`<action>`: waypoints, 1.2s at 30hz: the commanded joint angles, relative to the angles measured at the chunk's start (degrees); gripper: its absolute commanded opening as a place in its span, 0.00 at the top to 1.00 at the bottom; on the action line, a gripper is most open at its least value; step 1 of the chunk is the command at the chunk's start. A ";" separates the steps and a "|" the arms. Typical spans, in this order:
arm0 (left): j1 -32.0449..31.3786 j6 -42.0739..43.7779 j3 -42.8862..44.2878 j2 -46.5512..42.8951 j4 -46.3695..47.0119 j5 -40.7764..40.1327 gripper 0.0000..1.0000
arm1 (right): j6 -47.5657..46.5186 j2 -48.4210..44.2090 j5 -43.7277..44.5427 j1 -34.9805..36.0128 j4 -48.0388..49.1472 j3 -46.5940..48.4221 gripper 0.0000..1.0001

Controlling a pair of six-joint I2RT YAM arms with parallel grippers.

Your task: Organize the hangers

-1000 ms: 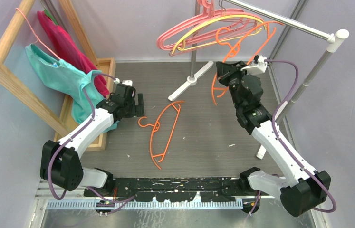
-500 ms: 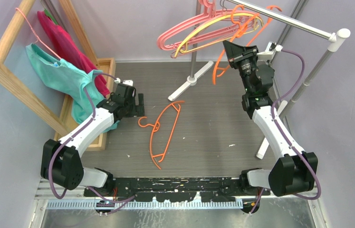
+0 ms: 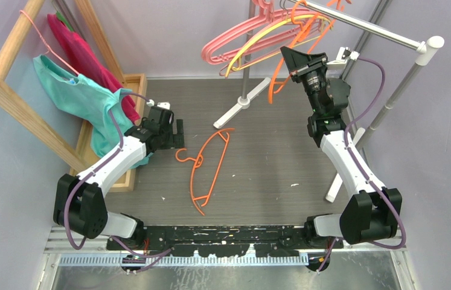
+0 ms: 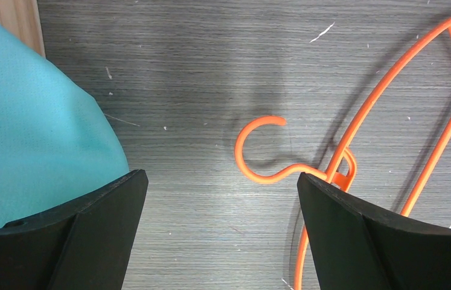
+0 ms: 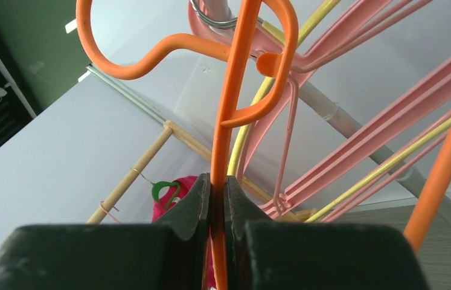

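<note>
An orange hanger (image 3: 200, 160) lies flat on the grey floor; its hook (image 4: 253, 142) shows in the left wrist view. My left gripper (image 3: 179, 134) is open and empty just left of that hook, low over the floor (image 4: 223, 187). My right gripper (image 3: 292, 59) is shut on the bar of a second orange hanger (image 3: 274, 81) and holds it up by the metal rail (image 3: 367, 29). In the right wrist view the jaws (image 5: 218, 181) pinch the orange bar (image 5: 232, 90), its hook beside the rail. Pink hangers (image 3: 235, 42) and a yellow hanger (image 3: 271, 33) hang on the rail.
A wooden rack (image 3: 11, 109) at the left carries a teal cloth (image 3: 78, 96) on a thin pink hanger and a red garment (image 3: 84, 54). The rail stand's white foot (image 3: 241, 106) and pole (image 3: 392, 96) stand at the back and right.
My right arm has swung up and back, lifting the orange hanger from mid-height to the rail beside the pink and yellow hangers. The left arm and floor hanger have not moved.
</note>
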 commanded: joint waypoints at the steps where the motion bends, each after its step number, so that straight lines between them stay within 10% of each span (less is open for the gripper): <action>1: 0.18 0.74 1.49 0.73 2.26 0.09 0.02 | -2.22 -4.22 -1.25 -0.28 3.80 1.12 0.99; 22: 0.18 1.08 0.71 -0.34 2.17 -0.06 0.02 | 0.04 3.23 8.27 -0.90 0.28 4.00 0.96; 30: 0.18 1.17 0.80 0.05 1.99 0.07 0.02 | -2.95 -1.82 9.05 -0.99 -2.52 -1.03 0.37; 36: 0.18 0.75 1.15 1.18 2.36 1.19 0.02 | -10.05 -11.95 10.64 -0.49 -10.54 -8.05 0.25</action>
